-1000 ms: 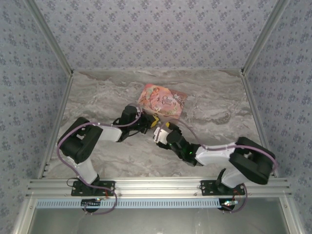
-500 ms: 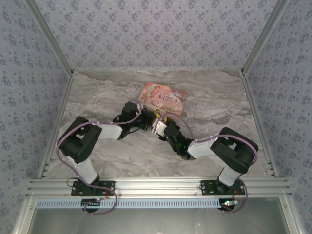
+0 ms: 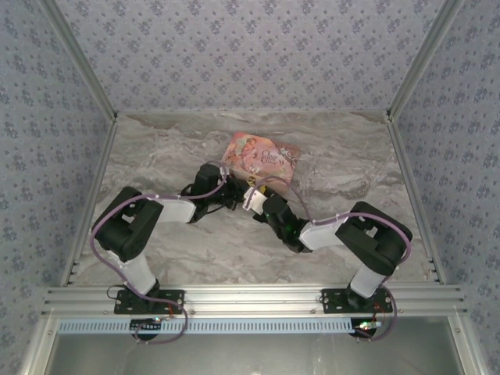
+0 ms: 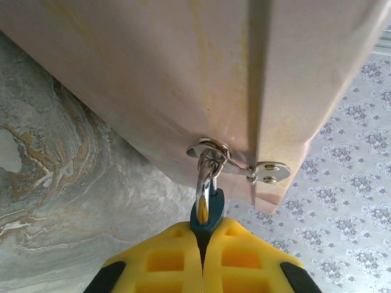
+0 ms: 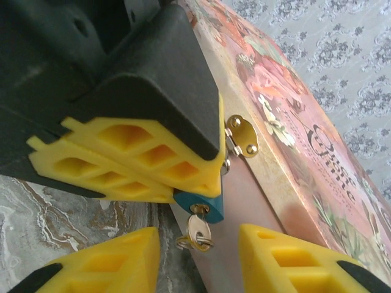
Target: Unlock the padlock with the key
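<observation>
At the padlock (image 4: 206,212), left arm (image 3: 176,211) low, elbow-bent.

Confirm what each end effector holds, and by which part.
Left end effector: shut on the padlock by its teal body; shackle through the box hasp. Right end effector: open, flanking the key, holds nothing.

padlock (image 5: 198,203): hangs on box (image 5: 305,159) hasp (image 5: 242,135) | key (image 5: 198,232): in padlock

Grey marbled table (image 3: 156,148), pink box (image 3: 262,156) (illustrated lid)
</observation>
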`<state>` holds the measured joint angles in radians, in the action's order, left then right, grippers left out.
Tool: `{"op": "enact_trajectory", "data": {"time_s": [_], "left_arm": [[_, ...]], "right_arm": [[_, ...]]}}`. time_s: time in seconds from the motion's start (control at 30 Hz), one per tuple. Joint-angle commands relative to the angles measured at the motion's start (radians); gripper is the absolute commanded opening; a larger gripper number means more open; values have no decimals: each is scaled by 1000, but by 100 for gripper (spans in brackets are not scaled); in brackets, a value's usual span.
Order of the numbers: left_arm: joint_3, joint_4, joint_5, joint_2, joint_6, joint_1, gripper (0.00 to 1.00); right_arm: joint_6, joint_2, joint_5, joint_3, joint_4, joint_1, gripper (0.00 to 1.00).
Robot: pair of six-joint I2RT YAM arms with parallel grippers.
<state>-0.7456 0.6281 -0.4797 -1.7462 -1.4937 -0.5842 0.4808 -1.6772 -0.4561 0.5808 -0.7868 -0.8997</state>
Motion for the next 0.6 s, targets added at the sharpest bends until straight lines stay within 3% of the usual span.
{"op": "enact_trajectory", "data": {"time_s": [0.0,0.37,0.57], "left_arm": [[-29,47,-23,30,10,5,0],[-26,48,-30,30,10,5,0],[-22,48,-31,31,10,5,0]], "right_arm": [[-19,-16,14,34,-7,1,33],[-46,-25,7,37,8,-2,1],[-64,-24,15,44,15,-1,0]]}}
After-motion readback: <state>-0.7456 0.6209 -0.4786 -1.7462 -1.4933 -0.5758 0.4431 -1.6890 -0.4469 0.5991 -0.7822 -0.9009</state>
